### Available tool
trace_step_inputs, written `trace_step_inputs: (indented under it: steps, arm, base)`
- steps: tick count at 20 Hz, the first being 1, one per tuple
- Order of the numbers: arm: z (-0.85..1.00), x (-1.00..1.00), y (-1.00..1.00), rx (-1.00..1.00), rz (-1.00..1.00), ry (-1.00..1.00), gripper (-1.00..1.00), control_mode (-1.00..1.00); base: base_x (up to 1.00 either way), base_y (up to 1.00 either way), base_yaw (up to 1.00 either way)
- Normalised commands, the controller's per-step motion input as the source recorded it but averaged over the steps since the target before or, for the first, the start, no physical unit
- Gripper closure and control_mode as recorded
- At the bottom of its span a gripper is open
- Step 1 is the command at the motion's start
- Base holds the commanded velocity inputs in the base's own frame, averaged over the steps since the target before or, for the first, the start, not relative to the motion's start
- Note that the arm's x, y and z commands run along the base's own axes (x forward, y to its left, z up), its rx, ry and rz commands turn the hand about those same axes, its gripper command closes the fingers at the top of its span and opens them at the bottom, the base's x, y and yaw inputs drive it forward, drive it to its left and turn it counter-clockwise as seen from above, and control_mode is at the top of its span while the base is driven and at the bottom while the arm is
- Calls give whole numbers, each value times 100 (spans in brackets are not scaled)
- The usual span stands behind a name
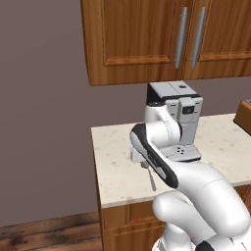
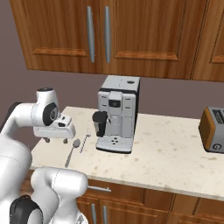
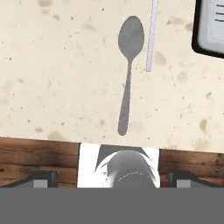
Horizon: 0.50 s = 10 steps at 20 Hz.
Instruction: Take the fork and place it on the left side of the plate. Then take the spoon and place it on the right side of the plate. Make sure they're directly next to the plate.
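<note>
Pincer (image 2: 56, 140) hangs wide, holding nothing, above the counter (image 2: 175, 153) near one spoon (image 3: 128, 65) and one fork (image 3: 151, 39).

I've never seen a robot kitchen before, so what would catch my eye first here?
The big white arm bends over the speckled counter, its open fingers hovering left of a grey spoon and a pale fork lying side by side. Just behind them stands a silver coffee machine.
</note>
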Motion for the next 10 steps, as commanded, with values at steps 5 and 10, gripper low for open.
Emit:
trace_step_inputs:
  steps: [5,10]
  arm:
    - [-54,-1,-7,0,0,12,-100,-100]
    - [-42,19,-1,-1,0,11,-100,-100]
  base:
    - [0,0,0]
    - [0,0,0]
